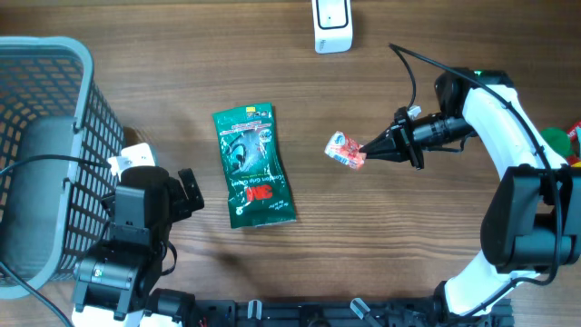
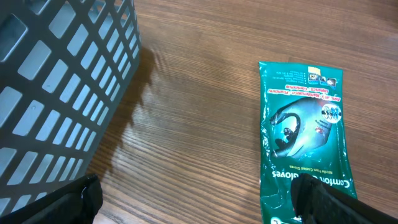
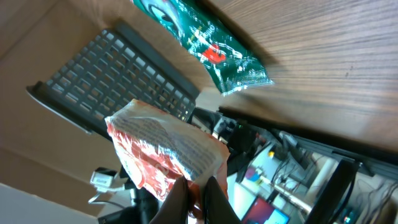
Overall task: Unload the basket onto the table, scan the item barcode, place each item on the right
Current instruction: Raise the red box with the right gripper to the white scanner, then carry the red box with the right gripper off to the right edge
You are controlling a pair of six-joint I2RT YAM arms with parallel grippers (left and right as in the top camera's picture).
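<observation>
The wooden table (image 1: 381, 227) is spreading under both arms. The grey mesh basket (image 1: 45, 136) is standing just behind and outboard of the left gripper (image 1: 186, 191), filling the upper left of the left wrist view. The green glove packet (image 1: 254, 168) is lying flat on the table just ahead of the left jaws, which are standing wide apart and holding nothing; the two dark fingertips (image 2: 68, 202) are showing at the bottom corners of that wrist view, with the packet's lower edge reaching toward the right-hand one. The white scanner (image 1: 332, 25) is sitting at the far table edge, well apart from the right gripper (image 1: 368, 148) and off to one side of its jaws. The small red-and-white packet (image 1: 346, 151) is sticking out straight ahead of the right jaws, which are pinching one of its edges tightly. It is hanging clear of the table, between the right fingertips and the green glove packet.
</observation>
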